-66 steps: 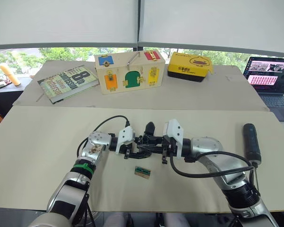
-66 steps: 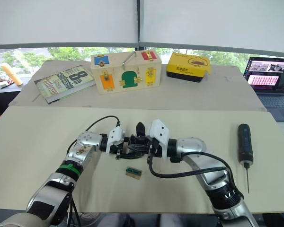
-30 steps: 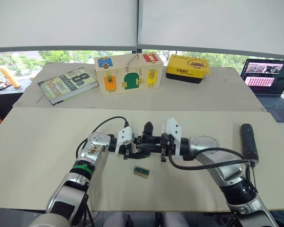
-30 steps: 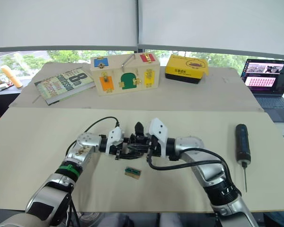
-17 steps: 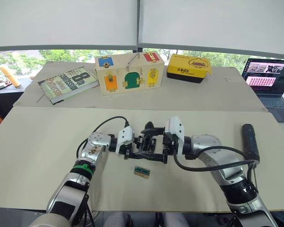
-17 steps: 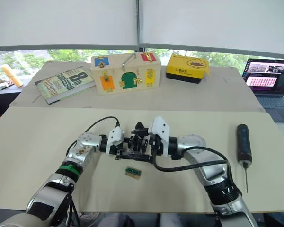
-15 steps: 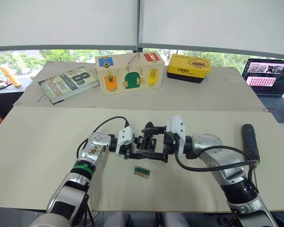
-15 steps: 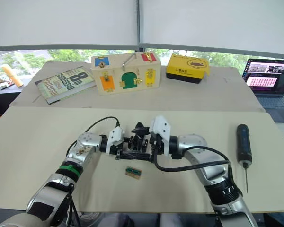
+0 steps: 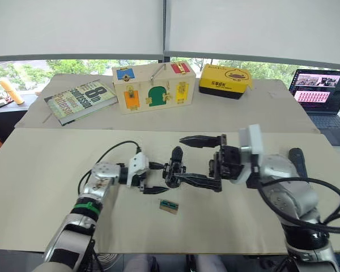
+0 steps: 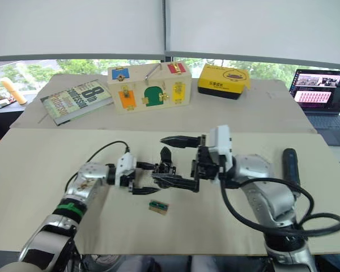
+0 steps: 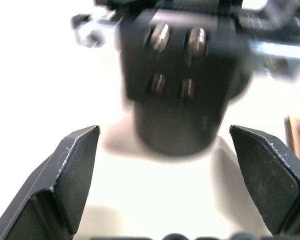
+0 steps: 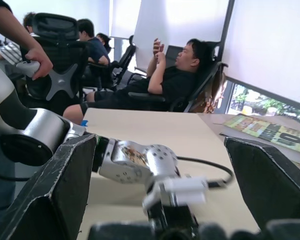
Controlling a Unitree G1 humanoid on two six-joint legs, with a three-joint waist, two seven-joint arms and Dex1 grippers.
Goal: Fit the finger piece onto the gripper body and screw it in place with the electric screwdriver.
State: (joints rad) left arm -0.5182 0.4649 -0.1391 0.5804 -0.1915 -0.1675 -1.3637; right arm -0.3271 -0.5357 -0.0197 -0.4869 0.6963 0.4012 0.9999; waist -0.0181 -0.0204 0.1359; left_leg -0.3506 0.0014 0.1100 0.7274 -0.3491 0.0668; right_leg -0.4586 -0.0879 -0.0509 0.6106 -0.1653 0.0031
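The gripper body [image 9: 174, 169] stands on the tan table [image 9: 45, 170], and everything else is placed from it. The left gripper [image 9: 153, 178] lies just beside it on the robot's left, its 2 fingers spread wide; the left wrist view shows the body's round base between and beyond them, untouched. The right gripper [image 9: 199, 160] sits on the opposite side, also spread wide, both fingers raised well above the body's base. The finger piece seems already seated on top as the pointed tip, though that is a judgement. The electric screwdriver [image 10: 289, 164] lies well apart to the robot's right. A small green-and-tan block [image 9: 169, 205] lies near the body on the robot's side.

To do the step well, the left gripper should close squarely on the round base before the right arm goes for the screwdriver, so the body cannot twist under the bit.
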